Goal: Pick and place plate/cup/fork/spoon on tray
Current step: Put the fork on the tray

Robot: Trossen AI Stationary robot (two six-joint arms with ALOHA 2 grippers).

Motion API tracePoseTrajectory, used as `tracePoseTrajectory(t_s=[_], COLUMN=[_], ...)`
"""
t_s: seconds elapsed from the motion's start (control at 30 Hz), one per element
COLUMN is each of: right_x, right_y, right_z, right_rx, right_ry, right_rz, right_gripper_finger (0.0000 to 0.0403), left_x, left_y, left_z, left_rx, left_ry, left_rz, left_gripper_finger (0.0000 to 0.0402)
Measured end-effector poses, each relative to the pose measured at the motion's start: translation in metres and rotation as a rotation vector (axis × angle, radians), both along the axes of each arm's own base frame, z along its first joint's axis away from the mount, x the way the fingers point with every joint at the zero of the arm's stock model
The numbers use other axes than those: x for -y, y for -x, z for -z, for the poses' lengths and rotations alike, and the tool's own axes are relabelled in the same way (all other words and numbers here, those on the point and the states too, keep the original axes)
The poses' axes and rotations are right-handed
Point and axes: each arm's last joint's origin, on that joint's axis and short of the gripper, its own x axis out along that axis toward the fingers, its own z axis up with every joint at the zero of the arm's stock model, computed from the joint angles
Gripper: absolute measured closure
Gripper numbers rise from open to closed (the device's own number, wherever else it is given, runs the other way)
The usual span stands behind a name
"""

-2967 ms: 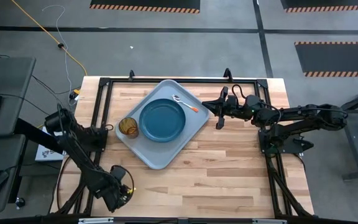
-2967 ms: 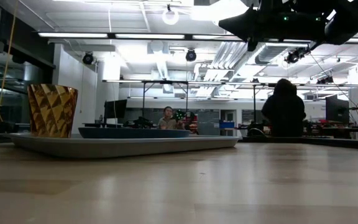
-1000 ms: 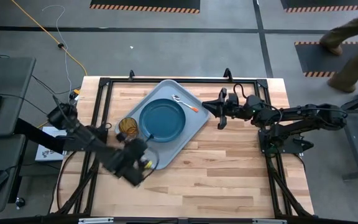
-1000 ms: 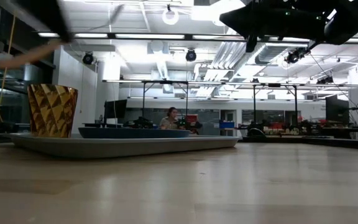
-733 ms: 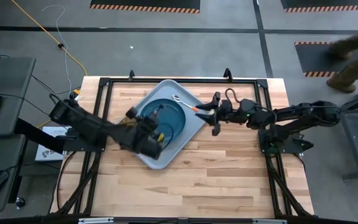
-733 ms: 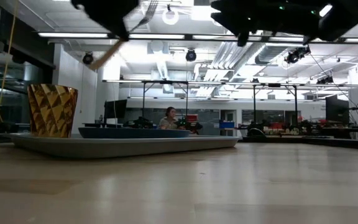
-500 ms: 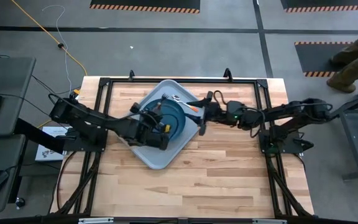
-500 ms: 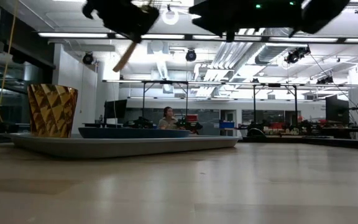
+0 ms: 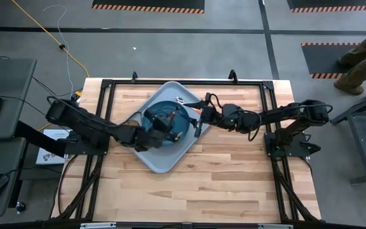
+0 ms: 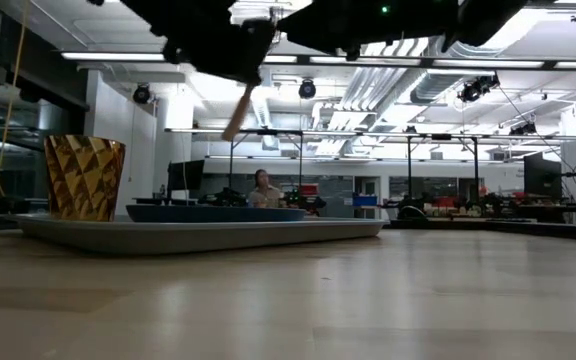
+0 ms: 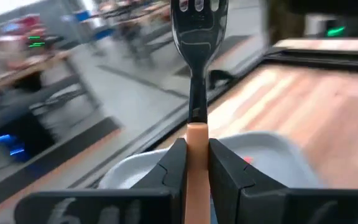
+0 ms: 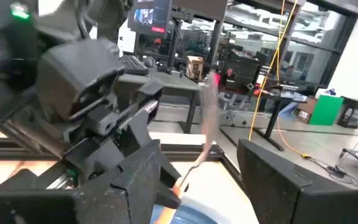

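Note:
My left gripper (image 9: 170, 121) hovers over the dark blue plate (image 9: 154, 108) on the grey-blue tray (image 9: 161, 162), shut on the orange-handled fork (image 11: 196, 93). My right gripper (image 9: 199, 117) faces it from the tray's right side, open. In the right wrist view the blurred fork (image 12: 207, 124) shows between its fingers, and no touch shows. The amber cup (image 10: 85, 177) stands on the tray's left part. The spoon (image 9: 180, 100) lies on the tray's far part, its handle partly hidden by the right gripper. My left gripper pinches the fork's orange handle (image 11: 196, 149) between its two fingers, near where the metal stem begins. The fingers come nearly level from the table's left and lie across the fork. The fork is lifted clear above the plate, tilted, with tines up (image 11: 197, 15) and handle end (image 10: 236, 118) hanging below.
Bare wood lies on the near half of the table (image 9: 221, 184) and to the right of the tray. Black frame rails run along the table's edges (image 9: 183, 81). A person (image 10: 261, 188) sits in the room behind, and another person's legs (image 9: 361, 60) show at the far right.
My left gripper has swung from the table's near left up over the tray to above the plate, turning as it went and carrying the fork. My right gripper has moved toward the table's left, from beside the tray to over its right edge.

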Motion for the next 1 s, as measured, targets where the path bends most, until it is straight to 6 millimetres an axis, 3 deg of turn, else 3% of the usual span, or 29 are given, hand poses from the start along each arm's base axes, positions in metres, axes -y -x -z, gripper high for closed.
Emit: tracePoseTrajectory(t_s=[0.2, 0.4, 0.67, 0.83, 1.0], right_x=[0.000, 0.000, 0.004, 0.004, 0.005], right_y=[0.000, 0.000, -0.008, -0.009, -0.008], right_z=[-0.003, -0.006, 0.006, 0.005, 0.006], right_rx=[0.031, 0.090, 0.110, 0.141, 0.140], right_ry=[-0.004, -0.028, -0.017, -0.016, -0.023], right_rz=[0.001, -0.001, 0.130, 0.138, 0.162], right_gripper_finger=[0.0203, 0.0203, 0.0208, 0.0255, 0.0349], left_x=[-0.009, -0.018, -0.023, -0.023, -0.022], left_y=[0.005, -0.003, -0.011, -0.012, -0.012], left_z=[-0.001, 0.010, 0.013, 0.015, 0.014], left_rx=[0.128, 0.126, 0.167, 0.156, 0.164], left_ry=[-0.060, -0.043, -0.032, -0.032, -0.031], left_rz=[0.098, 0.115, 0.134, 0.133, 0.132], left_gripper_finger=[0.0371, 0.0371, 0.0371, 0.0371, 0.0371])
